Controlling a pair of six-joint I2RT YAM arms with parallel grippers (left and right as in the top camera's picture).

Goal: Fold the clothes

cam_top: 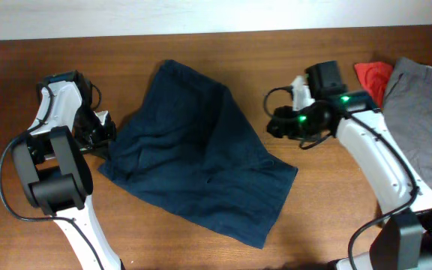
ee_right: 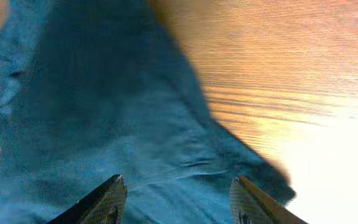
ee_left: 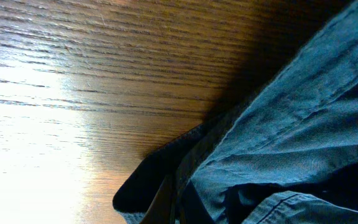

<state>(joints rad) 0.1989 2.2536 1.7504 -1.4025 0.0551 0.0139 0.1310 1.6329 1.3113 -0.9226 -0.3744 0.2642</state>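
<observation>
- Right gripper (ee_right: 179,186): fingers apart, nothing between them, hovering over the right side of the shorts (cam_top: 201,161).
- Left gripper (cam_top: 100,133): closed, apparently pinching their left edge.
- The shorts lie rumpled in the middle of the bench (cam_top: 313,225).
- Looks mid-fold; next, the right gripper needs a fresh corner grasp.

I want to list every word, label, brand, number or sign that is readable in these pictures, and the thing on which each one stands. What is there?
No text can be read in any view.
The dark navy blue fabric shorts, the grey garment, the red cloth and the brown wooden table show no print or label.
The green lights on the right arm are plain lamps, not signs.
</observation>
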